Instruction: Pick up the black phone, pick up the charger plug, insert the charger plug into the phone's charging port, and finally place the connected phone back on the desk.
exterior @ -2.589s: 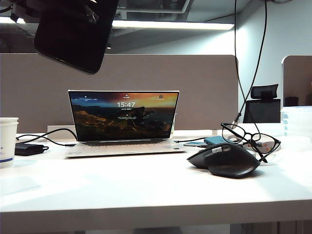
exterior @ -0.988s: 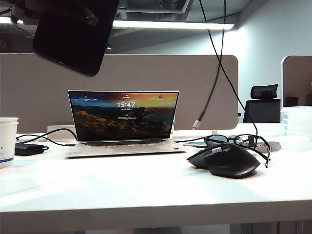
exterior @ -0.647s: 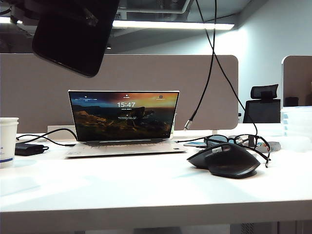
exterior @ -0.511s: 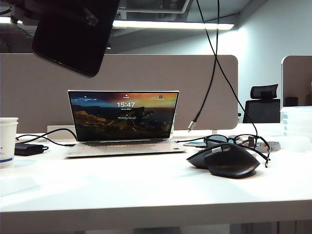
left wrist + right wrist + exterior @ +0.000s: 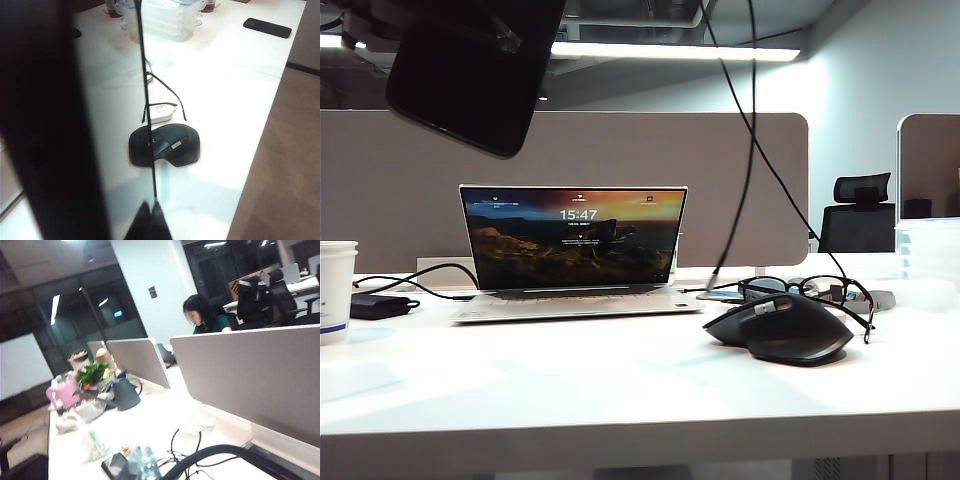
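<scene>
Black phone point(image 5: 470, 70) hangs tilted high above the desk point(image 5: 620, 380), top left in ext view, gripped by the left gripper, whose fingers are hidden behind it. In left wrist view it's a dark slab point(image 5: 45, 125) blocking much of the scene. Charger cable point(image 5: 750, 150) hangs from above, its end in the air just left of the mouse point(image 5: 780, 328); plug tip can't be made out. Right gripper not seen, closed. Open laptop point(image 5: 575, 250) mid-desk, power brick point(image 5: 378, 305) & cup point(image 5: 335, 290) at left, partition panel point(image 5: 410, 170) behind
</scene>
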Action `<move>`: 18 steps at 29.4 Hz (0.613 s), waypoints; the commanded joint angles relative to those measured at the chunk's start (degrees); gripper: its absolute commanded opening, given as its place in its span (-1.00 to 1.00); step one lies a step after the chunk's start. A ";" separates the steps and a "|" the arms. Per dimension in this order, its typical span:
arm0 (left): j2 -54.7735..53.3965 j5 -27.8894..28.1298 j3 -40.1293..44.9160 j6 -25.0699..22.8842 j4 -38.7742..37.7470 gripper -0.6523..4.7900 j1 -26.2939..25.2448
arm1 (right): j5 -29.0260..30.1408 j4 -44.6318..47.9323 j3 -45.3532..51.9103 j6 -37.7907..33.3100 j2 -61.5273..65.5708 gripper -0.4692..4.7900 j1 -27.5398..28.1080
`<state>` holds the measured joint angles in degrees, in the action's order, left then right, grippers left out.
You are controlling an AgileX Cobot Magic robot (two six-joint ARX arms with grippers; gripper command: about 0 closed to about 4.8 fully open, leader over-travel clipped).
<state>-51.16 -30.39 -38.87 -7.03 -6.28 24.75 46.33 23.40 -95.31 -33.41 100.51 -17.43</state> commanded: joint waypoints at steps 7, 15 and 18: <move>0.33 -0.44 -0.81 -0.02 2.01 -0.78 0.00 | 1.55 -2.10 -0.24 1.22 -0.44 -0.84 -4.26; 0.33 -0.46 -0.81 -0.02 2.05 -0.78 0.00 | 5.09 -5.79 -0.22 -1.05 -0.44 -0.84 -4.98; 0.33 -0.44 -0.81 -0.04 2.05 -0.78 0.00 | 5.31 -8.39 -0.22 -1.05 -0.44 -0.84 -4.98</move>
<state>-51.16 -30.39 -38.87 -7.05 -6.28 24.73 51.05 15.92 -95.29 -34.46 100.51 -22.30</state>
